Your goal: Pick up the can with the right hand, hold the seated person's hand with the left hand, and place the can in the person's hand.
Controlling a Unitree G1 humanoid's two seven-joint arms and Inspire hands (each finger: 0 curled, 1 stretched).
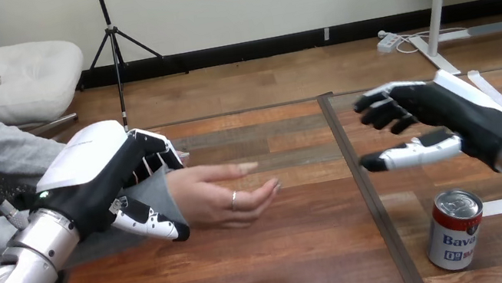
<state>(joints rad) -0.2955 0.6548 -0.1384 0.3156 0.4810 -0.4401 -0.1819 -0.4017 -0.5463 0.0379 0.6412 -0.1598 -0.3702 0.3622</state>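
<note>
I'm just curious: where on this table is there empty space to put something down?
Bare table lies between the person's hand and the can. Crowded: the left hand clasping the person's wrist, the right hand near the can.

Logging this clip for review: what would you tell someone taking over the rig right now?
Left hand: curled round the person's wrist.
Right hand: open, holding nothing, raised off the table, apart from the can.
Can: upright on the table, untouched.
Person's hand: palm sideways, open, nothing in it.
Done: wrist held. Left: grasp the can, place it in the palm.
</note>
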